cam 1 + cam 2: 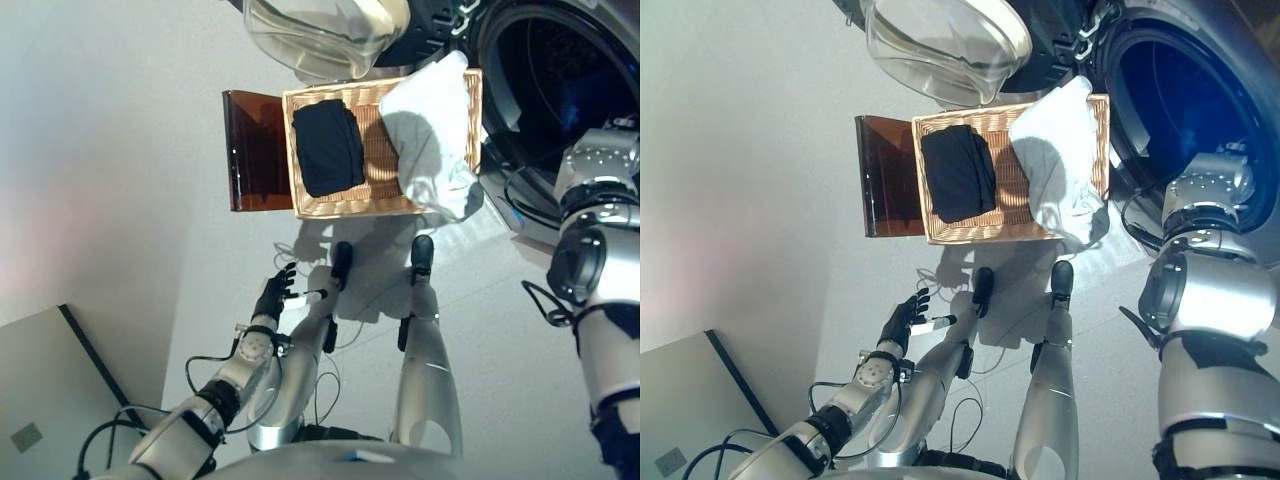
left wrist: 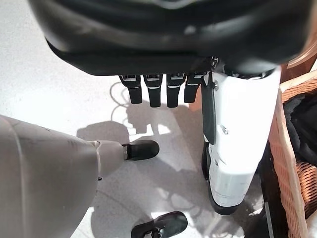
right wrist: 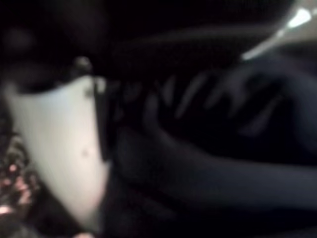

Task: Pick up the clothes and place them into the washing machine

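Brown translucent panel touching the basket's side, grey board on floor

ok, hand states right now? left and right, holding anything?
Left hand: open, fingers straight, empty, hanging over the floor.
Right hand: inside the washing machine drum; too dark to tell open, shut or holding.

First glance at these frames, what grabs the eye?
The wicker basket on the floor, holding a folded black garment beside a white cloth that spills over its edge toward the washing machine. The machine's dark drum stands open, its glass door swung out above the basket, and the right arm reaches into it. The left robot hand hangs open over bare floor, holding nothing.
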You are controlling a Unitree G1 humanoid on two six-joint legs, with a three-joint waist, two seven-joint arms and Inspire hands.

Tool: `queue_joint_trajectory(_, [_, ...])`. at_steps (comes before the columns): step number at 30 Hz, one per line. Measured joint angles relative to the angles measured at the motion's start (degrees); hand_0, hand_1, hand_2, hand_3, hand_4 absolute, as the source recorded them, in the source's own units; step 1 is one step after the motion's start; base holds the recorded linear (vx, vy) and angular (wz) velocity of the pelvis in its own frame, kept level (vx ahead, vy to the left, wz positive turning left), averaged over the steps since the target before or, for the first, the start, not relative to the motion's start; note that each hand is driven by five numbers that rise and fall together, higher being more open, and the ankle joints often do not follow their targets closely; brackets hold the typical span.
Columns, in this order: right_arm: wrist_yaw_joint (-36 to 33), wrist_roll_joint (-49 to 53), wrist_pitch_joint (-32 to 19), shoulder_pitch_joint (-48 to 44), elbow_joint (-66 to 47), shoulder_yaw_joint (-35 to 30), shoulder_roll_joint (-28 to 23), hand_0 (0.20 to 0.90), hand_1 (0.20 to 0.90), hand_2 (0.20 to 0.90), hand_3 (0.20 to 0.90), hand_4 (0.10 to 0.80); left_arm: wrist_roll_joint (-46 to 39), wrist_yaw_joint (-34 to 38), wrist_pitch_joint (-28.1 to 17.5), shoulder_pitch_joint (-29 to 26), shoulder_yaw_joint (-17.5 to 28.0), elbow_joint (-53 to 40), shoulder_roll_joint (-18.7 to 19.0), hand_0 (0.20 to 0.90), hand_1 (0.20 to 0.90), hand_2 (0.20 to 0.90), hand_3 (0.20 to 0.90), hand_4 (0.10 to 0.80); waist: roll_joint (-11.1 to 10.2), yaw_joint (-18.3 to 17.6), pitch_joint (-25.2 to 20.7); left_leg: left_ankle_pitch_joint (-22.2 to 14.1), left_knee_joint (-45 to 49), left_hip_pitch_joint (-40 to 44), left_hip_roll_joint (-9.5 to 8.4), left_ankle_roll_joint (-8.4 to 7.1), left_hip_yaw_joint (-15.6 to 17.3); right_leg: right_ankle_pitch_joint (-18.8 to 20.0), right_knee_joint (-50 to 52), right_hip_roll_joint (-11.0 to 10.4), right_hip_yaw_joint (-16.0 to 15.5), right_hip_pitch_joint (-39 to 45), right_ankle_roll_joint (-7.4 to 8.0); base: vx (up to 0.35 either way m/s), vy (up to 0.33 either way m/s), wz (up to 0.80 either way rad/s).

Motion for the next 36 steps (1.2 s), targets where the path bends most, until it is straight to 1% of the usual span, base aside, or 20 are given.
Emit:
queue_joint_trajectory(7, [-0.44, -3.0, 1.11, -0.45, 1.17, 2.23, -0.42, 0.9, 0.9, 0.9, 0.9, 0.8, 0.06, 0.08, -0.04, 0.0, 0.02, 0.01, 0.0, 0.9, 0.9, 0.9, 0.9, 0.8, 0.0, -0.04, 0.0, 0.0, 0.0, 0.0, 0.0, 0.01, 0.0, 0.02, 0.0, 0.0, 0.0, 0.0, 0.02, 0.0, 0.0, 0.0])
queue_joint_trajectory(9, [-1.09, -5.22, 2.49, -0.7, 2.2, 4.11, -0.7, 0.9, 0.9, 0.9, 0.9, 0.8, 0.08, 0.13, -0.05, 0.0, 0.02, -0.01, 0.0, 0.9, 0.9, 0.9, 0.9, 0.8, 0.0, -0.05, 0.0, 0.01, 0.0, 0.0, 0.0, 0.02, 0.0, 0.02, 0.0, 0.0, 0.0, 0.02, 0.02, 0.0, 0.0, 0.0])
queue_joint_trajectory(13, [-1.62, -8.68, 3.94, -0.7, 2.35, 4.73, -0.71, 0.9, 0.9, 0.9, 0.9, 0.8, 0.12, 0.24, -0.11, 0.0, 0.03, -0.08, 0.01, 0.9, 0.9, 0.9, 0.9, 0.8, 0.0, -0.19, 0.0, 0.04, 0.0, 0.0, 0.0, 0.07, 0.01, 0.06, 0.0, 0.0, 0.01, 0.01, 0.07, 0.002, 0.001, -0.01])
queue_joint_trajectory(14, [-1.69, -9.67, 4.64, -0.7, 2.62, 5.88, -0.71, 0.9, 0.9, 0.9, 0.9, 0.8, 0.13, 0.28, -0.13, 0.0, 0.03, -0.1, 0.0, 0.9, 0.9, 0.9, 0.9, 0.8, -0.01, -0.26, 0.0, 0.05, 0.0, 0.0, 0.0, 0.08, 0.02, 0.06, 0.0, 0.02, 0.01, 0.01, 0.08, 0.0, 0.0, 0.0])
queue_joint_trajectory(18, [-2.51, -11.19, 5.12, -0.7, 2.82, 6.62, -0.72, 0.9, 0.9, 0.9, 0.9, 0.8, 0.17, 0.62, -0.2, 0.0, 0.04, -0.19, 0.0, 0.9, 0.9, 0.9, 0.9, 0.8, -0.01, -0.28, 0.01, 0.05, 0.0, 0.0, 0.0, 0.08, 0.05, 0.08, -0.01, 0.04, 0.05, 0.0, 0.1, 0.0, 0.0, 0.0])
queue_joint_trajectory(19, [-2.64, -12.4, 6.02, -0.7, 2.86, 6.7, -0.76, 0.9, 0.9, 0.9, 0.9, 0.8, 0.21, 0.63, -0.2, 0.01, 0.03, -0.2, 0.02, 0.9, 0.9, 0.9, 0.9, 0.8, -0.02, -0.28, 0.01, 0.05, 0.0, 0.0, 0.0, 0.08, 0.05, 0.08, 0.0, 0.05, 0.05, 0.01, 0.11, 0.0, 0.0, 0.0])
queue_joint_trajectory(21, [-3.58, -16.02, 8.46, -0.88, 4.32, 9.1, -0.8, 0.9, 0.9, 0.9, 0.9, 0.8, 0.4, 0.66, -0.28, 0.02, 0.03, -0.31, 0.06, 0.9, 0.9, 0.9, 0.9, 0.8, -0.02, -0.24, 0.01, 0.05, 0.0, 0.01, 0.0, 0.09, 0.05, 0.08, 0.01, 0.04, 0.05, 0.02, 0.1, 0.0, 0.0, 0.0])
queue_joint_trajectory(22, [-4.1, -19.61, 10.9, -0.86, 5.01, 11.16, -0.79, 0.9, 0.9, 0.9, 0.9, 0.8, 0.42, 0.7, -0.3, 0.04, 0.03, -0.57, 0.12, 0.9, 0.9, 0.9, 0.9, 0.8, -0.04, -0.23, 0.02, 0.06, 0.0, 0.01, -0.01, 0.1, 0.09, 0.11, 0.02, 0.04, 0.06, 0.0, 0.13, 0.0, 0.0, 0.0])
queue_joint_trajectory(23, [-4.34, -24.4, 13.41, -0.85, 5.84, 13.82, -0.77, 0.9, 0.9, 0.9, 0.9, 0.8, 0.7, 0.74, -0.37, 0.04, 0.05, -0.77, 0.14, 0.9, 0.9, 0.9, 0.9, 0.8, -0.04, -0.22, 0.03, 0.07, 0.0, 0.01, -0.02, 0.1, 0.09, 0.11, 0.05, 0.05, 0.06, 0.01, 0.13, 0.0, 0.0, 0.0])
queue_joint_trajectory(24, [-4.43, -31.42, 15.18, -0.8, 6.14, 17.32, -0.79, 0.9, 0.9, 0.9, 0.9, 0.8, 1.56, 0.88, -0.55, 0.02, 0.05, -1.16, 0.28, 0.9, 0.9, 0.9, 0.9, 0.8, -0.07, -0.21, 0.05, 0.15, 0.0, 0.0, -0.05, 0.23, 0.07, 0.14, 0.05, 0.07, 0.05, 0.0, 0.17, 0.0, 0.0, 0.0])
queue_joint_trajectory(25, [-4.75, -34.63, 15.7, -0.8, 5.92, 18.92, -0.81, 0.9, 0.9, 0.9, 0.9, 0.8, 1.78, 0.91, -0.8, 0.02, 0.06, -1.18, 0.31, 0.9, 0.9, 0.9, 0.9, 0.8, -0.1, -0.26, 0.07, 0.18, 0.0, -0.01, -0.06, 0.27, 0.07, 0.14, 0.05, 0.09, 0.05, 0.0, 0.18, -0.01, 0.001, -0.05])
queue_joint_trajectory(26, [-5.54, -42.08, 16.08, -0.71, 4.4, 22.05, -1.18, 0.9, 0.9, 0.9, 0.9, 0.8, 2.5, 1.32, -1.43, 0.01, 0.17, -1.18, 0.43, 0.9, 0.9, 0.9, 0.9, 0.8, -0.17, -0.54, 0.12, 0.19, 0.0, -0.01, -0.1, 0.28, 0.07, 0.17, 0.06, 0.13, 0.06, -0.02, 0.22, -0.005, 0.001, -0.04])
queue_joint_trajectory(27, [-6.6, -45.84, 15.7, -0.58, 3.65, 22.36, -1.38, 0.9, 0.9, 0.9, 0.9, 0.8, 2.99, 1.72, -1.66, -0.09, 0.37, -1.29, 0.42, 0.9, 0.9, 0.9, 0.9, 0.8, -0.19, -0.63, 0.13, 0.2, 0.0, 0.01, -0.11, 0.3, 0.09, 0.18, 0.08, 0.12, 0.07, -0.01, 0.24, -0.004, 0.002, -0.04])
queue_joint_trajectory(28, [-6.79, -47.01, 16.57, -0.57, 4.25, 22.38, -1.34, 0.9, 0.9, 0.9, 0.9, 0.8, 3.3, 1.88, -1.69, -0.11, 0.48, -1.52, 0.42, 0.9, 0.9, 0.9, 0.9, 0.8, -0.19, -0.57, 0.13, 0.22, 0.0, 0.01, -0.13, 0.32, 0.09, 0.2, 0.06, 0.12, 0.09, -0.01, 0.27, 0.0, 0.0, 0.0])
queue_joint_trajectory(29, [-6.96, -50.39, 18.54, -0.56, 4.95, 23.24, -1.35, 0.9, 0.9, 0.9, 0.9, 0.8, 3.7, 2.2, -2.14, -0.11, 0.64, -1.72, 0.52, 0.9, 0.9, 0.9, 0.9, 0.8, -0.21, -0.55, 0.14, 0.23, -0.01, -0.06, -0.15, 0.34, 0.11, 0.22, 0.02, 0.12, 0.14, -0.08, 0.33, 0.0, 0.0, 0.0])
queue_joint_trajectory(32, [-7.62, -57.52, 20.49, 0.51, 4.32, 25.92, -1.2, 0.9, 0.9, 0.9, 0.9, 0.8, 4.16, 2.72, -2.48, -0.11, 0.7, -1.78, 0.58, 0.9, 0.9, 0.9, 0.9, 0.8, -0.27, -0.76, 0.19, 0.23, -0.01, -0.1, -0.26, 0.35, 0.27, 0.19, -0.01, 0.1, 0.35, -0.2, 0.52, 0.006, 0.013, -0.05])
queue_joint_trajectory(36, [-7.54, -65.2, 20.81, 4.47, -1.1, 28.12, -0.93, 0.9, 0.9, 0.9, 0.9, 0.8, 4.65, 3.25, -2.63, -0.14, 2.25, -1.73, 0.48, 0.9, 0.9, 0.9, 0.9, 0.8, -0.92, -1.91, 0.63, 0.23, -0.01, -0.1, -0.26, 0.36, 0.35, 0.14, -0.04, 0.13, 0.43, -0.22, 0.64, 0.006, 0.001, -0.05])
